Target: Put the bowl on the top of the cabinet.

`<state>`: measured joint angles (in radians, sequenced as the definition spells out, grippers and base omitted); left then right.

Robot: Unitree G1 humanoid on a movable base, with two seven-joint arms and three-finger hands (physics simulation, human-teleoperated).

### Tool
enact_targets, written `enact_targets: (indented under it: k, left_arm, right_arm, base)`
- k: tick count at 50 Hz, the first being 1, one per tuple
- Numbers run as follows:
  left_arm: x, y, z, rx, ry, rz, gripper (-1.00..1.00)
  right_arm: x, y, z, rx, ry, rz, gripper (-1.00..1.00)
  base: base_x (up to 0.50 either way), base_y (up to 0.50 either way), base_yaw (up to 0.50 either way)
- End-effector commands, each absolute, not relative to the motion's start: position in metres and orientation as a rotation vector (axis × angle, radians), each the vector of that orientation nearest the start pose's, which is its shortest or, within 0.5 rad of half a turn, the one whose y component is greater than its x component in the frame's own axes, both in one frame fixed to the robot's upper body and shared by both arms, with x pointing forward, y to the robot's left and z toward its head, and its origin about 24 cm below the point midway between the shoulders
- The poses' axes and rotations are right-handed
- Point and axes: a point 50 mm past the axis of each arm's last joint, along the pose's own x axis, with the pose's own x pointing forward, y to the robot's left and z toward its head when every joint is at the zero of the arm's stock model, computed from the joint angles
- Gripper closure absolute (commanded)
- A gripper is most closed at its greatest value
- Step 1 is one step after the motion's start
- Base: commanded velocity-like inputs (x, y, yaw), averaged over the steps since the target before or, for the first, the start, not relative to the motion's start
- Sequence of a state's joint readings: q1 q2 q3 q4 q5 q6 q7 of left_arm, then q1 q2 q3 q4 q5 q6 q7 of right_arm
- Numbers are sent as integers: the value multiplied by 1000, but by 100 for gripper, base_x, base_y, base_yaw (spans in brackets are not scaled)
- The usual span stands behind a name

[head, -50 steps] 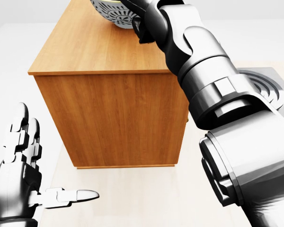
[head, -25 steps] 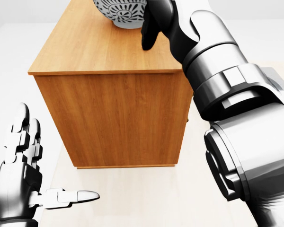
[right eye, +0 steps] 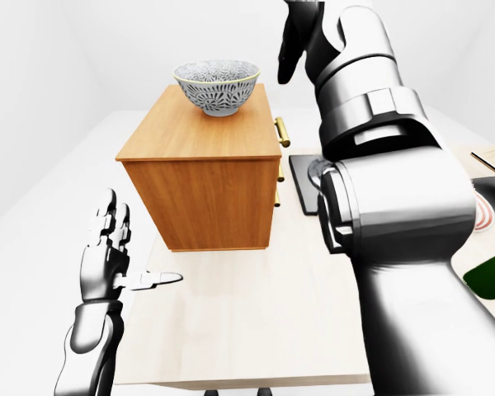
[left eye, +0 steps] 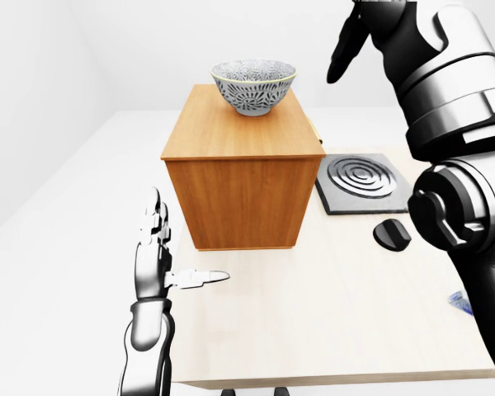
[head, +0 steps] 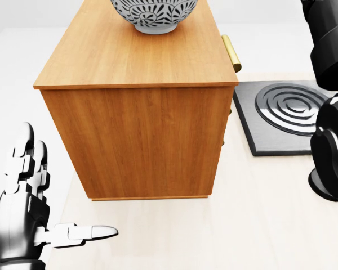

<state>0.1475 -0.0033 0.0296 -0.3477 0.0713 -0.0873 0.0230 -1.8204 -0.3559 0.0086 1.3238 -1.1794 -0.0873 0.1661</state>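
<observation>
The patterned grey-white bowl (left eye: pixel 254 85) stands upright on top of the wooden cabinet (left eye: pixel 241 165), toward its far end; in the head view only its lower part (head: pixel 153 16) shows at the top edge. My right hand (left eye: pixel 347 51) is open and empty, raised to the right of the bowl and apart from it. My left hand (left eye: pixel 161 266) is open and empty, fingers straight up, low to the left of the cabinet (head: pixel 135 135).
A dark square plate with raised rings (left eye: pixel 360 181) lies right of the cabinet on the pale table (left eye: pixel 313 322). A small black knob (left eye: pixel 392 234) sits below it. Brass drawer handles (right eye: pixel 281 132) stick out on the cabinet's right side.
My right hand has let go of the bowl and pulled up and to the right, out of the head view's middle. The bowl stays on the cabinet. The left hand has not moved.
</observation>
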Motion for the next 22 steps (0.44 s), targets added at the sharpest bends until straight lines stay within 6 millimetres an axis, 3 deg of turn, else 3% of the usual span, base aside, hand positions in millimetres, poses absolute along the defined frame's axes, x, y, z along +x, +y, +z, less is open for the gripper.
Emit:
enact_targets:
  k: [1,22]
  left_arm:
    - [220,166,98,83,-297,103,-100]
    - [221,165,97,86,-289,106,-100]
  right_arm:
    - [381,-167,455,-1477,-366,-265,-100]
    - [352,-248,475,-1469,-241,-472,-100]
  base:
    - [0,0,0]
    - [0,0,0]
